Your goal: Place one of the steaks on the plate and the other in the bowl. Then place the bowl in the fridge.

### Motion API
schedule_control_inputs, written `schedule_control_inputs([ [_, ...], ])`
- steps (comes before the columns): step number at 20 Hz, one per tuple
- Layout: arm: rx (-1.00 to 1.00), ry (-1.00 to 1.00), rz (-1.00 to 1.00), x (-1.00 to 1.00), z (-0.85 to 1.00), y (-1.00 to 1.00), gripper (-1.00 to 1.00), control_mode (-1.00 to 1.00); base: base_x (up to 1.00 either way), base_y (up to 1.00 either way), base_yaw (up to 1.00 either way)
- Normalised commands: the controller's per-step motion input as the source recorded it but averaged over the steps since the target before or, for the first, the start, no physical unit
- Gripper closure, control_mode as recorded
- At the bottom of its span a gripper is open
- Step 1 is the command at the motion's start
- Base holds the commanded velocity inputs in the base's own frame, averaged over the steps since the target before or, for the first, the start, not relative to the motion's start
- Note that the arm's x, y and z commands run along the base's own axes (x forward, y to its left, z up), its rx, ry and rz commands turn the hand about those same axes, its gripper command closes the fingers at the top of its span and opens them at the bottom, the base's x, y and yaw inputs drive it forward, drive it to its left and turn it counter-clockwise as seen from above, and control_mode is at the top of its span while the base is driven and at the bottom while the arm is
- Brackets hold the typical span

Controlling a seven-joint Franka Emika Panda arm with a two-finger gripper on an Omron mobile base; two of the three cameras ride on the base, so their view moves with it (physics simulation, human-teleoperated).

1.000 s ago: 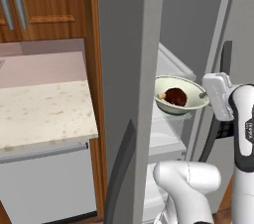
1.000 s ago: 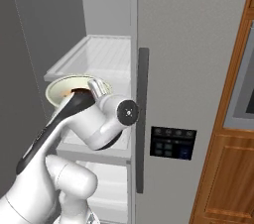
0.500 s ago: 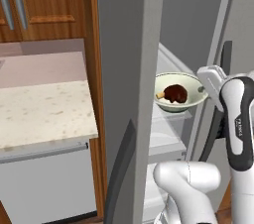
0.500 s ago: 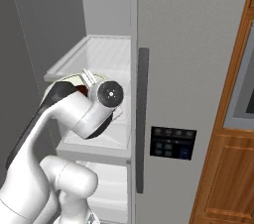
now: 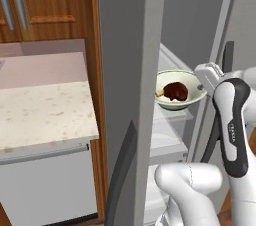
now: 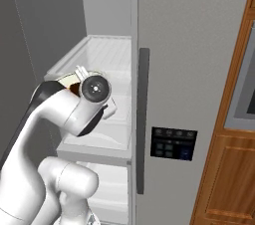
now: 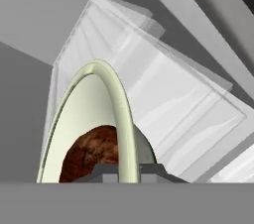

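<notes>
- The two-finger gripper [image 7: 126, 171] is pinching the rim of the small round cream-white bowl [image 5: 180, 90], jaws nearly closed.
- The bowl is carrying the dark brown steak lump [image 5: 175, 91].
- It is hanging inside the open tall grey fridge [image 6: 194, 69], just above a pale shelf [image 6: 107, 59].

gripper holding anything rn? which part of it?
Yes: the gripper is shut on the rim of the bowl, on the side nearest the arm. The dark brown steak sits inside it, in front of the open fridge shelves.
</notes>
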Motion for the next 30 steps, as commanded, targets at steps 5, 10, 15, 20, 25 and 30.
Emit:
schedule_control_inputs([
  [5, 0.09, -0.05, -0.16, 0.00, 0.00, 0.01, 1.00, -1.00, 0.00, 0.00, 0.00],
  [10, 0.09, 0.00, -0.12, 0.10, 0.08, 0.00, 1.00, -1.00, 0.00, 0.00, 0.00],
  [15, 0.01, 0.00, -0.02, 0.05, 0.31, 0.00, 1.00, -1.00, 0.00, 0.00, 0.00],
  [20, 0.00, 0.00, 0.00, 0.16, 0.22, 0.00, 1.00, -1.00, 0.00, 0.00, 0.00],
  [25, 0.00, 0.00, 0.00, 0.33, 0.00, 0.00, 1.00, -1.00, 0.00, 0.00, 0.00],
  [30, 0.00, 0.00, -0.03, 0.39, 0.00, 0.19, 1.00, -1.00, 0.00, 0.00, 0.00],
])
